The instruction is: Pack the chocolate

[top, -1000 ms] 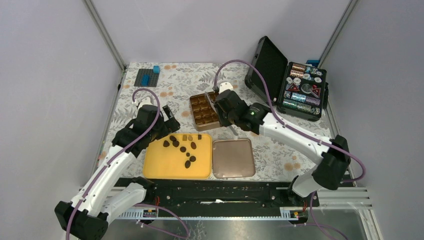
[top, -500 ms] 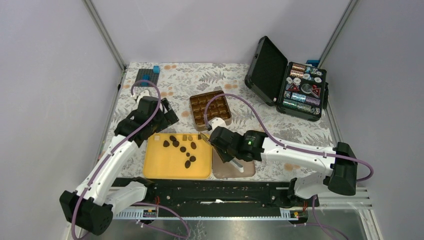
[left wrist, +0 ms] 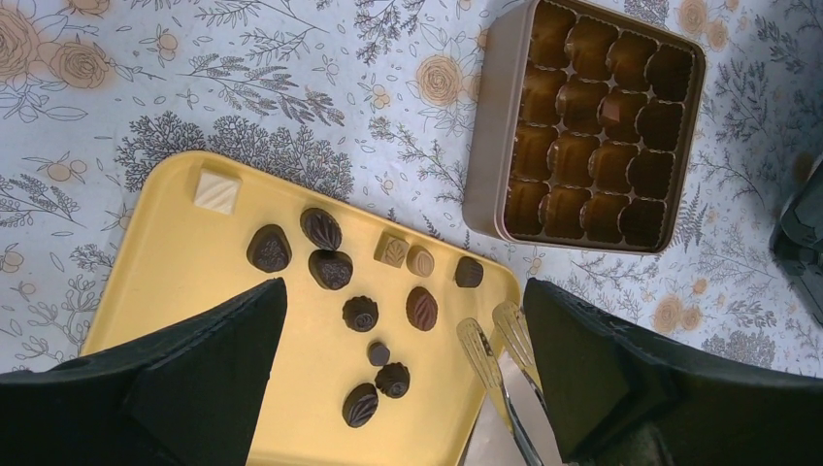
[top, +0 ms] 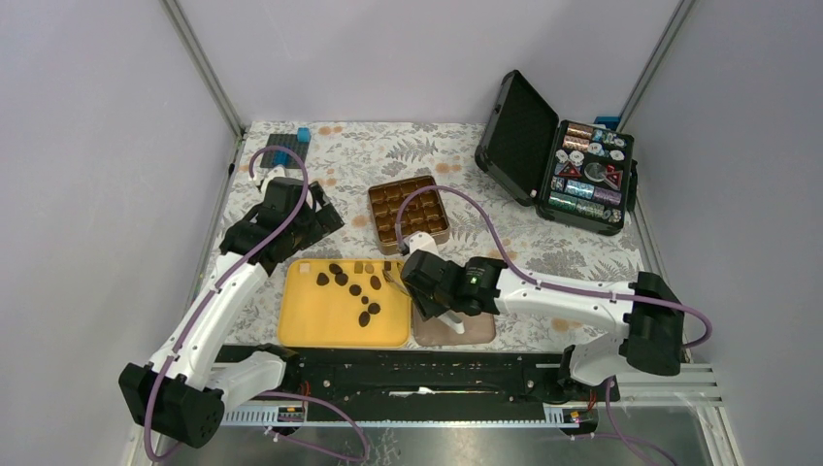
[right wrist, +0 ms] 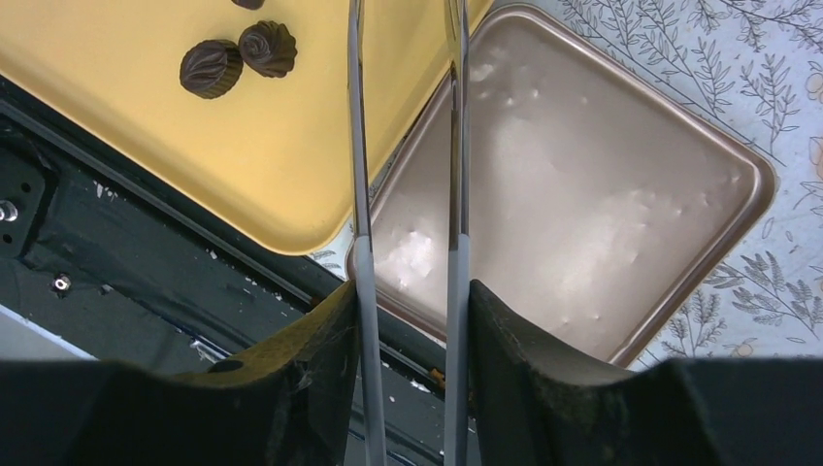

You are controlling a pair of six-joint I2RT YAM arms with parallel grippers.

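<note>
The chocolate (top: 354,289) lies as several dark pieces and a few tan ones on a yellow tray (top: 311,325), also visible in the left wrist view as chocolate (left wrist: 360,313) on the tray (left wrist: 194,282). My right gripper (top: 425,283) (right wrist: 408,301) is shut on metal tongs (right wrist: 359,126). The tong tips (left wrist: 485,340) stand slightly apart and empty over the tray's right edge. My left gripper (top: 315,218) (left wrist: 403,286) hangs open above the tray's far side, holding nothing. The brown compartment box (top: 408,212) (left wrist: 592,126) sits beyond the tray, its cups empty but for a small brown piece in one.
The box's metal lid (right wrist: 602,194) lies right of the tray, under my right arm. An open black case of poker chips (top: 582,175) stands at the far right. A dark block plate (top: 288,149) is at the far left corner. The black base rail (right wrist: 146,291) runs along the near edge.
My right arm swung from the compartment box back toward the near side, over the lid, and the tongs opened a little. The left gripper drew slightly away to the far left.
</note>
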